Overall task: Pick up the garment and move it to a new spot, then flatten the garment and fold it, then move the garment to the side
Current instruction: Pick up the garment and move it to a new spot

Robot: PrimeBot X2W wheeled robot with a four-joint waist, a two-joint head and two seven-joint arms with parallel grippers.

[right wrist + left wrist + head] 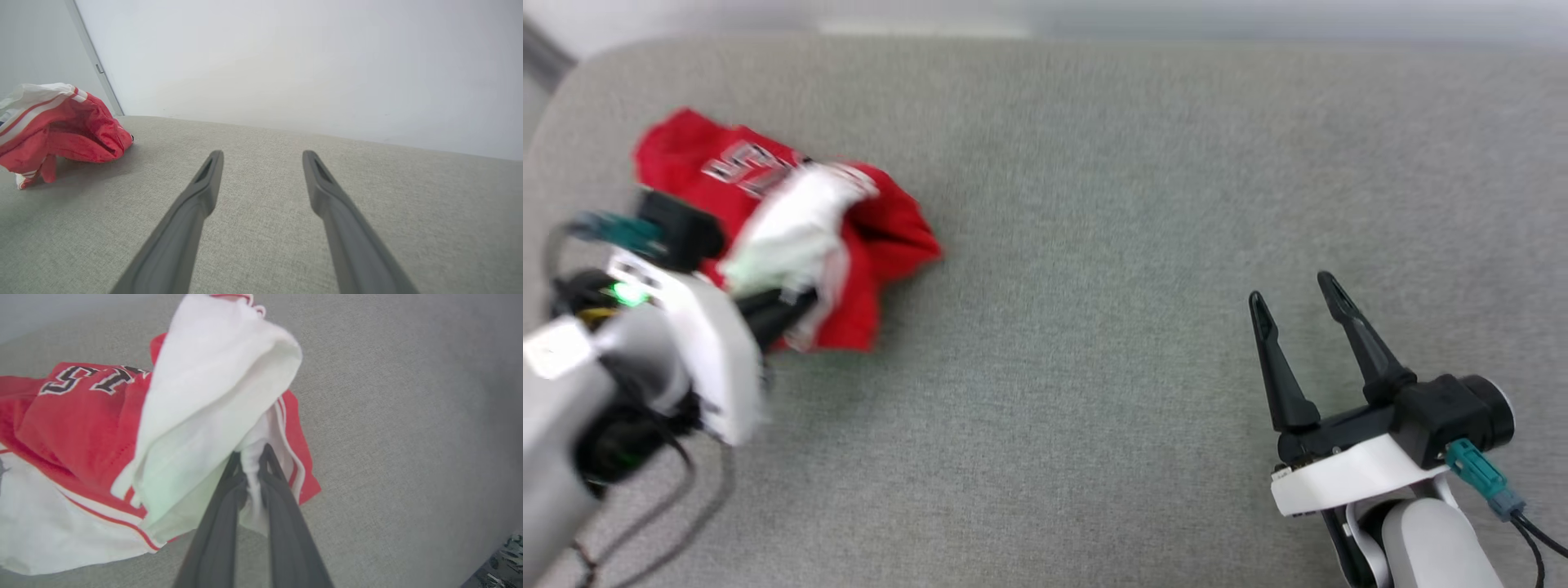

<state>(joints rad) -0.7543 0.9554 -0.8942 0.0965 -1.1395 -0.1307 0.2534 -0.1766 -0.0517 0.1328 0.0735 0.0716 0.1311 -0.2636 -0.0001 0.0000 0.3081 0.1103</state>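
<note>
Jaws of the left gripper (250, 451) are pinched almost shut on a thin fold of the garment's white side panel. Those of the right gripper (1290, 290) stand wide with nothing between them, hovering over bare grey fabric well apart from the cloth.

The garment (874, 237) sits bunched at the far left of the grey surface (1143, 204), near its rounded corner. It is red with lettering on top, and the white panel is heaped over the middle. From the right wrist view the bundle (73, 126) looks humped, with a small tail touching the surface. Whether the rest is lifted I cannot tell.

It should handle as a light, limp, fairly slick knit. It has no stiffness and nothing to break, and it will drape, swing and unfold under its own weight. A pinch on one thin fold probably catches only a layer or two, so the cloth may slide out if pulled fast.

For carrying, this hold likely suffices. For flattening, the striped trim (292, 457) at an armhole or the hem gives a thicker, firmer edge. The free right gripper could take a second corner to spread it.
</note>
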